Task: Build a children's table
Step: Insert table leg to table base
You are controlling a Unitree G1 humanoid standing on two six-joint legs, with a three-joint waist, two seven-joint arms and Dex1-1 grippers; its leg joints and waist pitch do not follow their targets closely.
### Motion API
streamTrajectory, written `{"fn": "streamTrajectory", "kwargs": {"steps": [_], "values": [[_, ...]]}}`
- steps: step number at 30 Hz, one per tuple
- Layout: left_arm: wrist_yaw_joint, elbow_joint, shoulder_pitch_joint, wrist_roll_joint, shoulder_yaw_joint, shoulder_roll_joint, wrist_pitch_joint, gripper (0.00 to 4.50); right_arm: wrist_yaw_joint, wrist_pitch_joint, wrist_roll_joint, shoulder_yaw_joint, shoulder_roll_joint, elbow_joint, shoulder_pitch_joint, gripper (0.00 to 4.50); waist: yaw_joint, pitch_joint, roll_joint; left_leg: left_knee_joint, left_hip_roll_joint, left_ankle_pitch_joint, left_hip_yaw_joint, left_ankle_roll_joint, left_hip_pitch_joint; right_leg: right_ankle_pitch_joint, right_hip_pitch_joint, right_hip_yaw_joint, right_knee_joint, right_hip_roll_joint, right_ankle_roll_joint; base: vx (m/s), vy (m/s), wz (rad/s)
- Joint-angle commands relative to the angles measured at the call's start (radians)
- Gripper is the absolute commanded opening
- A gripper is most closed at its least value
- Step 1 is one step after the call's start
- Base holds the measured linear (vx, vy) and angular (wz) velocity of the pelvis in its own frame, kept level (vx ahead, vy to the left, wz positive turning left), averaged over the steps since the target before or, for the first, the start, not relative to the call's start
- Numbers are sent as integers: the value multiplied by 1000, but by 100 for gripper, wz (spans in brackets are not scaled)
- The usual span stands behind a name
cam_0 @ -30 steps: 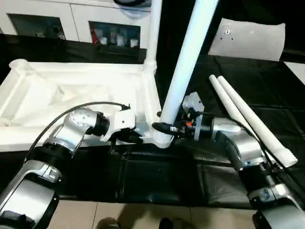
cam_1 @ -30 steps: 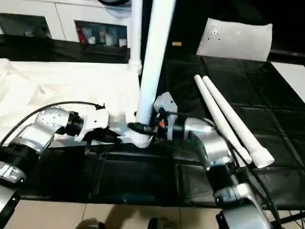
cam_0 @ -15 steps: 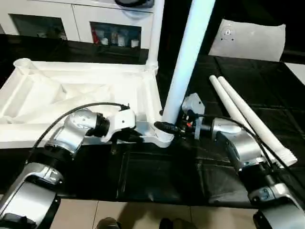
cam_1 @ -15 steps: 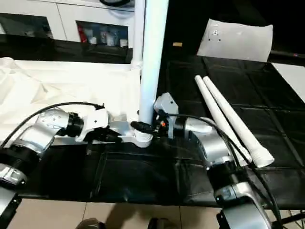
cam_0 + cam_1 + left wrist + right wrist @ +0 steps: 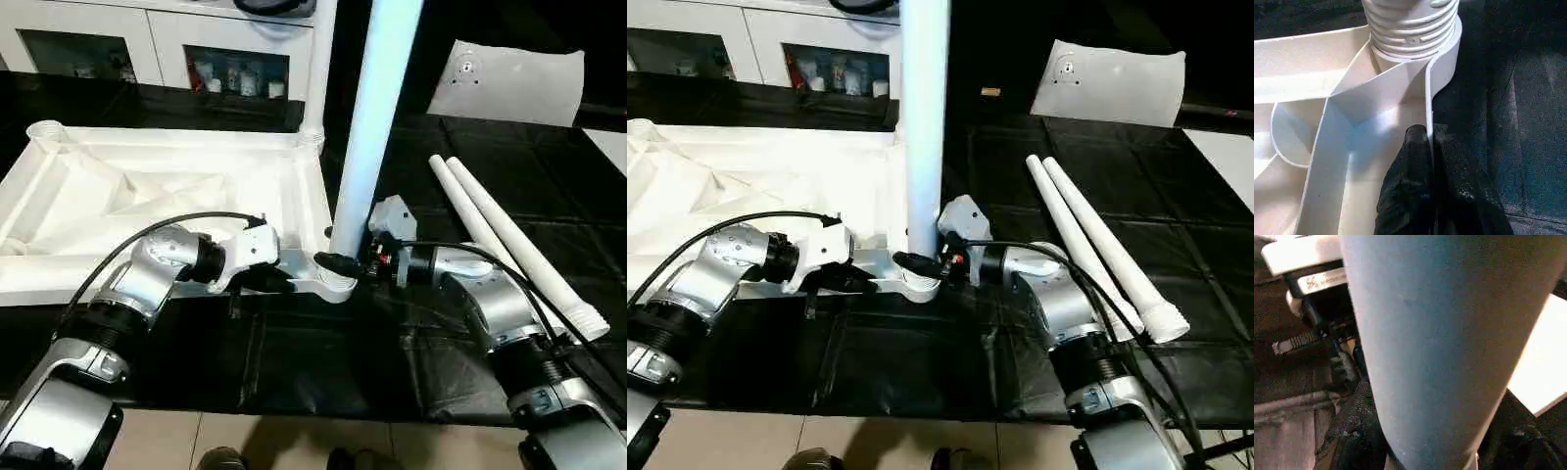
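Left gripper (image 5: pixel 1427 161) is pinched tight on the tabletop (image 5: pixel 147 186) rim, right gripper (image 5: pixel 345 264) clamps the upright leg (image 5: pixel 370 127) seated in the corner socket (image 5: pixel 336 285).

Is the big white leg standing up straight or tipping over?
Nearly straight: the leg rises from the tabletop corner socket, threads showing at its base.

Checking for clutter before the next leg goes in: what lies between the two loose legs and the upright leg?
Bare black mat, seen from the right eye view, besides the right pincer itself.

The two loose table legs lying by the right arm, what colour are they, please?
White, seen best in the right eye view.
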Motion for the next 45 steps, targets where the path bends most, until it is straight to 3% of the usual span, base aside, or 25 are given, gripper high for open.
{"fn": "streamTrajectory", "kwargs": {"steps": [1,4,8,13,14,15,16,17,18,21,22,24,26,29,32,34,35,40,43,45], "values": [[41,-14,7,11,6,-16,7,0,-12,48,6,3,4,48,21,189,-9,-59,14,-84,40,-224,-4,45,3,-573,51,49,-100,-84,-81,0,0,0],[43,-13,5,11,7,-17,10,0,-55,98,73,-73,28,75,9,189,-17,-60,22,-89,45,-249,-7,37,5,-538,54,46,-101,-85,-103,0,0,0],[50,-10,3,14,11,-20,15,0,-80,123,117,-124,33,80,25,189,-28,-60,25,-92,48,-270,-9,33,6,-512,58,45,-101,-88,-125,0,0,0],[72,-1,-5,14,22,-29,28,0,-100,125,129,-151,37,23,100,189,-22,-61,25,-91,47,-257,-2,39,13,-463,55,50,-100,-88,-143,0,0,0],[76,0,-6,13,24,-30,31,0,-103,122,129,-152,38,16,110,189,-23,-61,26,-95,48,-242,-4,38,4,-444,62,50,-95,-87,-146,0,0,0],[81,3,-9,12,27,-32,35,0,-117,101,124,-154,41,-12,150,189,-19,-58,31,-95,49,-254,-2,38,10,-457,55,50,-101,-87,-141,0,0,0],[83,5,-11,11,28,-33,36,0,-128,88,122,-155,43,-29,174,189,-19,-59,30,-94,48,-261,-1,38,11,-465,55,50,-102,-89,-140,0,0,0],[85,8,-14,11,29,-33,38,0,-139,67,117,-155,47,-49,205,189,-19,-60,35,-95,47,-266,-4,37,8,-480,59,49,-102,-89,-137,0,0,0],[85,8,-14,11,29,-33,38,0,-139,67,117,-155,47,-49,205,189,-18,-61,32,-95,48,-263,-3,37,9,-481,58,50,-104,-90,-132,0,0,0],[88,15,-19,12,31,-35,40,0,-168,-48,30,-102,26,-100,283,189,-13,-61,38,-95,48,-240,-2,42,5,-458,57,52,-104,-92,-132,0,0,0],[88,16,-20,13,32,-36,40,0,-175,-77,0,-81,16,-113,298,189,-14,-61,36,-96,47,-242,-1,41,5,-454,58,51,-102,-88,-131,0,0,0],[88,19,-21,14,32,-37,40,0,-177,-91,-21,-64,8,-124,307,189,-13,-58,35,-99,45,-243,-3,44,1,-484,60,50,-104,-88,-117,0,0,0],[87,23,-25,18,33,-39,40,0,-169,-104,-56,-33,-10,-134,306,189,-12,-57,37,-98,44,-261,-3,49,5,-541,58,49,-113,-90,-100,0,0,0],[88,25,-27,20,32,-39,41,0,-148,-130,-102,13,-34,-130,297,189,-11,-56,35,-99,45,-257,-4,52,4,-548,57,50,-113,-89,-93,0,0,0],[87,21,-25,25,32,-39,41,0,-104,-124,-123,61,-52,-128,280,189,-11,-54,25,-101,47,-260,-6,61,3,-560,57,50,-113,-90,-90,0,0,0],[83,16,-21,26,30,-36,41,0,-72,-114,-122,81,-52,-108,263,189,-12,-53,28,-101,47,-266,-6,63,3,-565,55,50,-113,-91,-89,0,0,0],[82,15,-21,26,30,-36,41,0,-69,-112,-120,81,-51,-105,260,189,-13,-53,24,-101,47,-267,-5,64,3,-569,55,50,-114,-91,-88,0,0,0],[29,4,-19,28,11,-26,6,0,20,-79,-39,72,-22,-29,198,189,-24,-44,25,-102,46,-296,-9,69,2,-617,49,49,-121,-93,-81,0,0,0],[2,9,-31,31,-1,-26,-8,0,76,-65,-16,76,-16,-3,180,189,-28,-40,28,-105,47,-285,-9,74,-1,-596,49,52,-119,-93,-88,0,0,0],[-9,20,-42,36,-8,-27,-19,0,105,-57,-7,78,-13,12,171,189,-28,-43,27,-104,48,-267,-8,79,-1,-559,52,53,-114,-93,-101,0,0,0]]}}
